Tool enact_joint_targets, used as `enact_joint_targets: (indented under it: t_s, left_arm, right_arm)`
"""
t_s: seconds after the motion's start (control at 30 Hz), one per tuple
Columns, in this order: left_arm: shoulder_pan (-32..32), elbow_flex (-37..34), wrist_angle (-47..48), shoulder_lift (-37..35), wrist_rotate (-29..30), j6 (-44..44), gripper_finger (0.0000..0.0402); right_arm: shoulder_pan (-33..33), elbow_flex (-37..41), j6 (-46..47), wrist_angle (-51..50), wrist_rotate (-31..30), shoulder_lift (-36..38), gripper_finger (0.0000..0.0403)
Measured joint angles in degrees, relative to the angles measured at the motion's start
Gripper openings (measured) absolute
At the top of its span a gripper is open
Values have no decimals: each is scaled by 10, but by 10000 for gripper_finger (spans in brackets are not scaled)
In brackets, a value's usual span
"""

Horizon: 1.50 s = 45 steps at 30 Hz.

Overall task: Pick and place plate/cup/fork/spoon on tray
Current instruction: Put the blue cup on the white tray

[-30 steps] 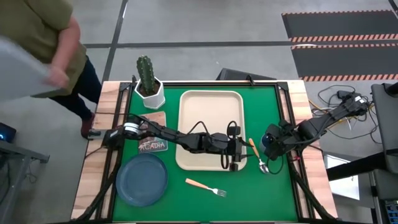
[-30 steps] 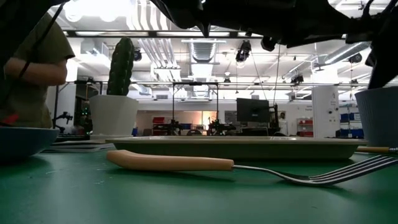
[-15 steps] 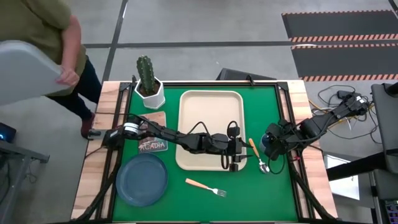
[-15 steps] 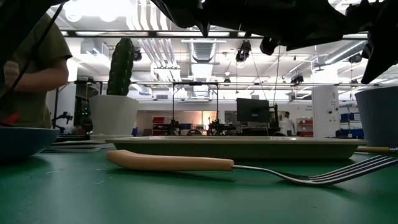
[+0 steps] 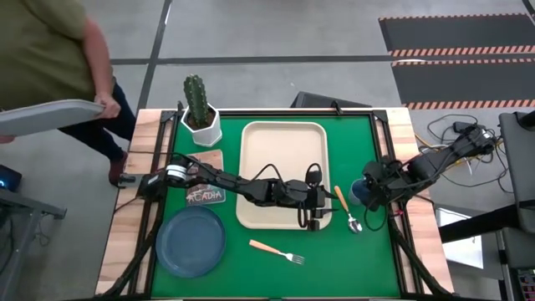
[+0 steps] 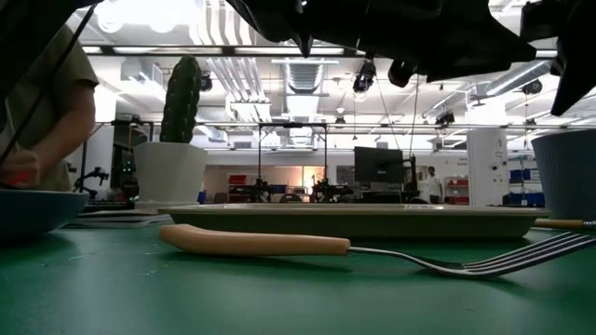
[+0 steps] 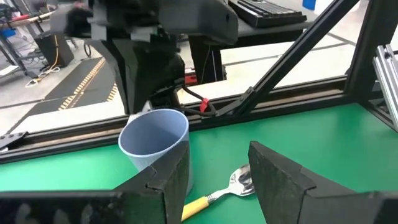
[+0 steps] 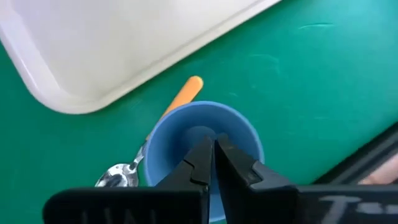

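Note:
The blue cup (image 5: 358,194) stands upright on the green mat to the right of the beige tray (image 5: 282,142). The orange-handled spoon (image 5: 344,207) lies between tray and cup. The fork (image 5: 277,252) lies in front of the tray, and the blue plate (image 5: 191,241) lies at the near left. My right gripper (image 8: 213,146) is shut and points down over the cup's mouth (image 8: 205,134). My left gripper (image 7: 217,158) is open at the tray's near right corner, facing the cup (image 7: 155,140) and the spoon's bowl (image 7: 239,180). It holds nothing.
A white pot with a cactus (image 5: 201,109) and a small wooden sign (image 5: 205,188) stand at the far left of the table. A person (image 5: 50,50) beside the table's far left corner holds a pale grey tray (image 5: 50,115).
My right gripper has shifted a little toward the table's right edge above the cup. The person at the far left has tipped the pale grey tray up to nearly upright.

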State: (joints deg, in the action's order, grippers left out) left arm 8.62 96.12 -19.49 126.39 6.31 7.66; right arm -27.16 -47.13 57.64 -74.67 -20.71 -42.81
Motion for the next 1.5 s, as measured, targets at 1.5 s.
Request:
enact_joint_targets:
  t_s: [1.5]
  left_arm:
    - [3,0,7,0,0,-14,146]
  right_arm:
    - [1,19,111,-133,89,-54,9]
